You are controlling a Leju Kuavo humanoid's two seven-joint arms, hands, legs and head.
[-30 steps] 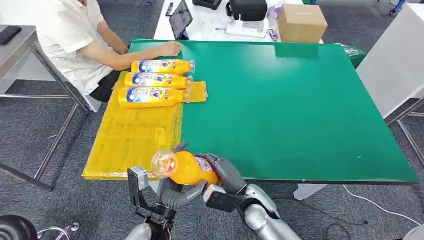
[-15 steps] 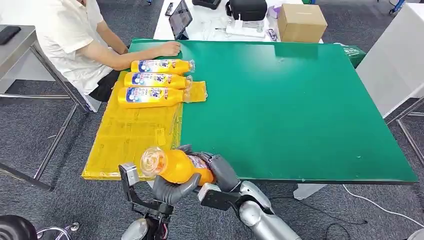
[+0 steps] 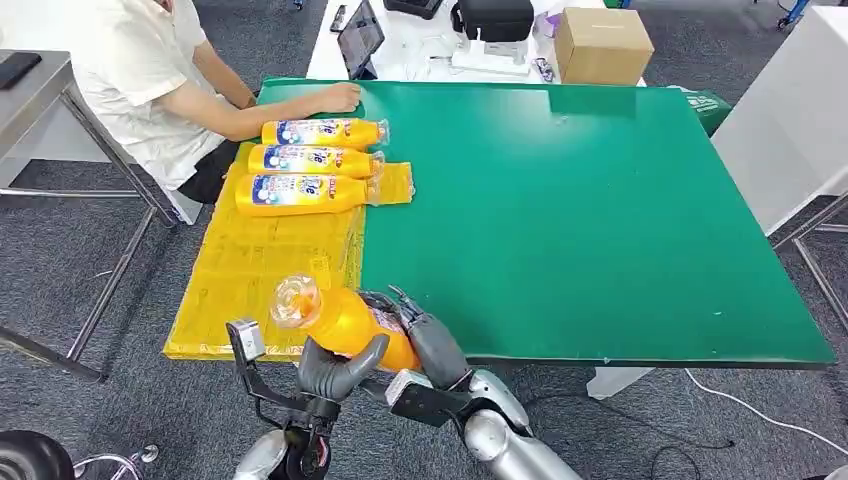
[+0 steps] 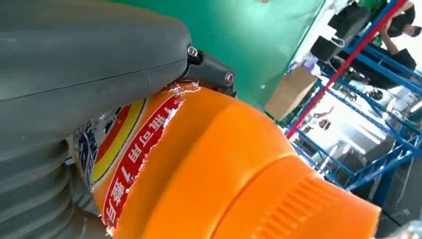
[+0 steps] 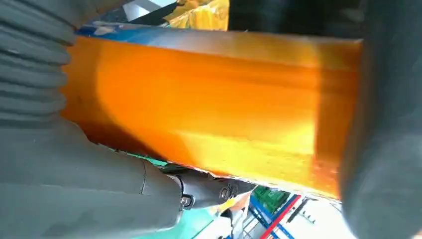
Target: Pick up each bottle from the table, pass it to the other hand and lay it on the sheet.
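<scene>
Both robot hands on one orange bottle [image 3: 345, 322] at the near desk [image 3: 600, 220] edge. Left robot hand [image 3: 335, 368] cups the bottle from under, thumb up its side; left wrist view shows thick grey thumb [image 4: 89, 64] pressed on the torn label, orange cap [image 4: 308, 209] end pointing away from the wrist. Right robot hand [image 3: 425, 335] opens at the bottle's other end, fingers spreading off it; right wrist view shows the orange body [image 5: 214, 109] between thumb and dark fingers [image 5: 388, 124]. So bottle gripped by the left robot hand as the right lets go, tilted, clear cap end up-left of the left robot hand, over the near corner of the yellow sheet [image 3: 260, 270]. Three more bottles [image 3: 305, 160] lie side by side on the far end of the sheet, well beyond both robot hands. Person [image 3: 150, 80] sits past the sheet's far-left, a hand [image 3: 340, 96] resting on the desk just beyond those bottles. Cardboard box [image 3: 603, 44] on a white table behind the desk.
</scene>
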